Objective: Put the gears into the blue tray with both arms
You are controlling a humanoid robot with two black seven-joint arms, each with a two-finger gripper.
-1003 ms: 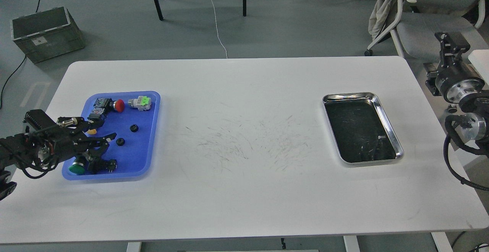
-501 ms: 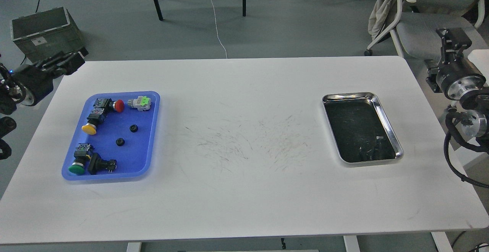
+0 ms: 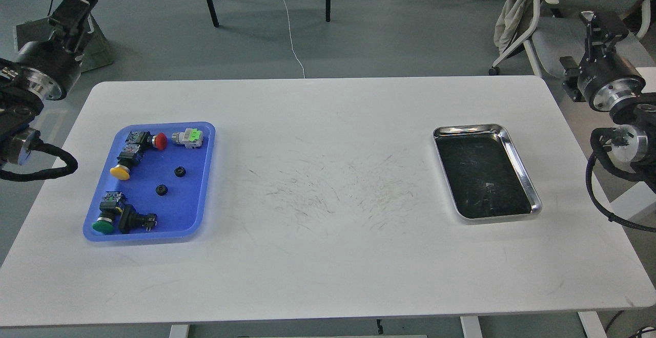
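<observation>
The blue tray (image 3: 190,199) lies on the left part of the white table. Two small black gears (image 3: 179,172) (image 3: 161,190) rest on its floor near the middle, apart from each other. My left gripper (image 3: 76,8) is raised beyond the table's far left corner, well away from the tray. It looks dark and end-on, so its fingers cannot be told apart. My right gripper (image 3: 597,24) hangs off the table's far right edge, pointing away. Its fingers are not clear either. Nothing shows in either gripper.
Several coloured push-button switches (image 3: 155,141) lie along the blue tray's left and back sides. A shiny steel tray (image 3: 466,129) with a dark inside sits on the right. Off the table are a green crate (image 3: 97,46) at far left and a chair (image 3: 553,36) at far right.
My left arm has lifted off the blue tray and swung up to the far left, off the table. The right gripper has drifted slightly upward. Gears have not moved.
</observation>
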